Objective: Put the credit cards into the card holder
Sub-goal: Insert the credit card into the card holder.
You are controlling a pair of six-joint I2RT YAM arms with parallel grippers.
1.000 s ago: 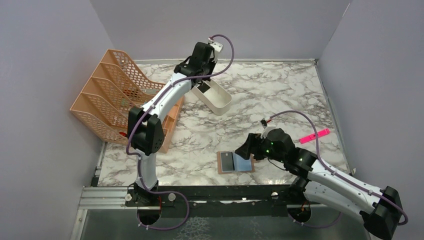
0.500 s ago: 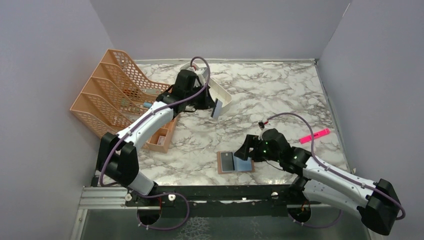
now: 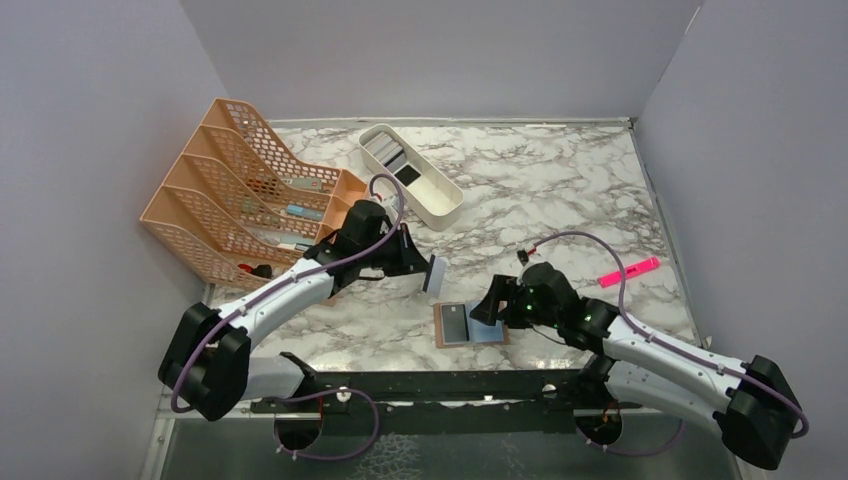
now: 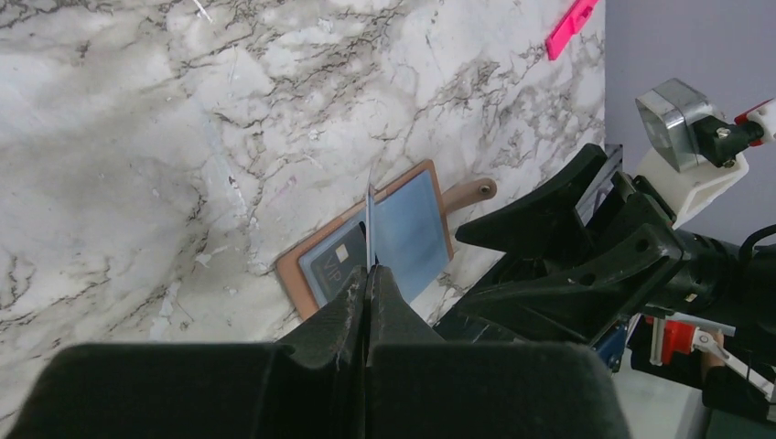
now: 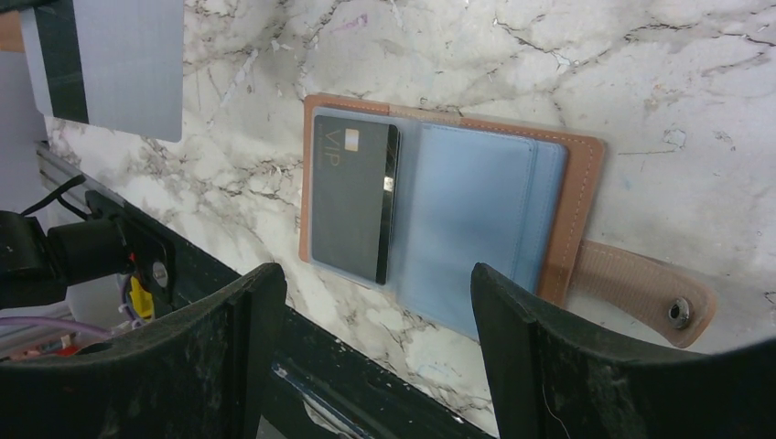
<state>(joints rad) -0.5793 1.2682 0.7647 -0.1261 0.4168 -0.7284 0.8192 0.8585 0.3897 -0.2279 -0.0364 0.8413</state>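
Left tool [image 3: 423,271] pinches a silvery card [image 3: 435,274] near the card holder [image 3: 485,332]; right tool [image 3: 488,304] gapes empty.

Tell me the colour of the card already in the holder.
Black, with pale VIP lettering; the card shows best in the right wrist view.

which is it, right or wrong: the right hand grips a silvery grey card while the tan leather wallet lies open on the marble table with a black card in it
Wrong: the left hand grips the silvery grey card, as the left wrist view shows; the right hand is open. The rest holds.
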